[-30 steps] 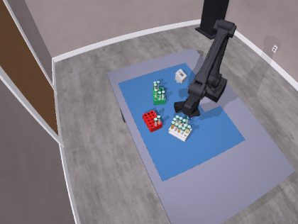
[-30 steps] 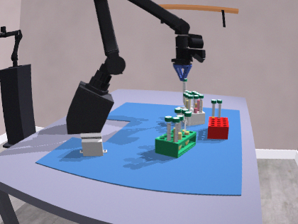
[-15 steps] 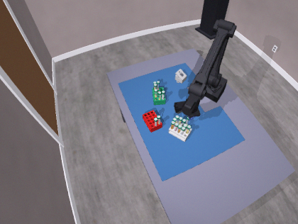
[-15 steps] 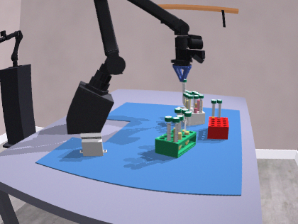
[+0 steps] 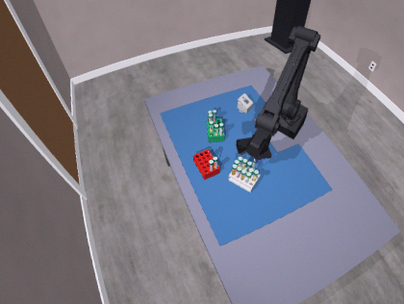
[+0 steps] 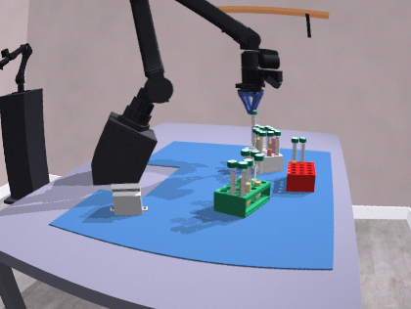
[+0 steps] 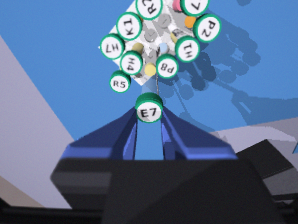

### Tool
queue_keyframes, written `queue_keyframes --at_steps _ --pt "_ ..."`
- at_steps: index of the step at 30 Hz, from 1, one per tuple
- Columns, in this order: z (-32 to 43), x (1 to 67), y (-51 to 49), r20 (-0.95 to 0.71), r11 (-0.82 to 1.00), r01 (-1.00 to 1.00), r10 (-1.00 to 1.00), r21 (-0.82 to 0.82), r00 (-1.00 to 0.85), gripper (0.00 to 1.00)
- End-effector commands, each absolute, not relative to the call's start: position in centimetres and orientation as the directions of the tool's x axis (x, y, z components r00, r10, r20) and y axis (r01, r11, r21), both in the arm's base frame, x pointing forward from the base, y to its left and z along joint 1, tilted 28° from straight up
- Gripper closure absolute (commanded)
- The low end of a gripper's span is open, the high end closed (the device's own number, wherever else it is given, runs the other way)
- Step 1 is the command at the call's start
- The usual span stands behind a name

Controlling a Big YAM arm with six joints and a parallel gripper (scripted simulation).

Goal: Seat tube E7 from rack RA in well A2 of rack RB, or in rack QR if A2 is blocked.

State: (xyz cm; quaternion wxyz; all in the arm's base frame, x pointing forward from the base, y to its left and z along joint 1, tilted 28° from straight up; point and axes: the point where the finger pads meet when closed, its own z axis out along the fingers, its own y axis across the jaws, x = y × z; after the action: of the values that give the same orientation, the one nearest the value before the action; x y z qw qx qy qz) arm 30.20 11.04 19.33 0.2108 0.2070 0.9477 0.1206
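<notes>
Blue fingers clenched on tube E7 (image 7: 149,112) | tube body hidden | white rack (image 7: 150,36) cropped

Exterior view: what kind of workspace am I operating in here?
Most likely a lab bench cell for sorting sample tubes. A blue mat carries green, white and red tube racks, and the gripper holds capped tube E7 above the white one.
</notes>
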Motion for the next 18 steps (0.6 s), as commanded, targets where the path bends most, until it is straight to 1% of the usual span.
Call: queue_keyframes --at_steps 1,18 --pt "19.1 30.44 11.21 -0.357 0.884 0.339 0.445 0.323 -0.821 1.0" --pt "18.61 30.71 11.07 -0.358 0.884 0.34 0.445 0.321 -0.821 1.0"
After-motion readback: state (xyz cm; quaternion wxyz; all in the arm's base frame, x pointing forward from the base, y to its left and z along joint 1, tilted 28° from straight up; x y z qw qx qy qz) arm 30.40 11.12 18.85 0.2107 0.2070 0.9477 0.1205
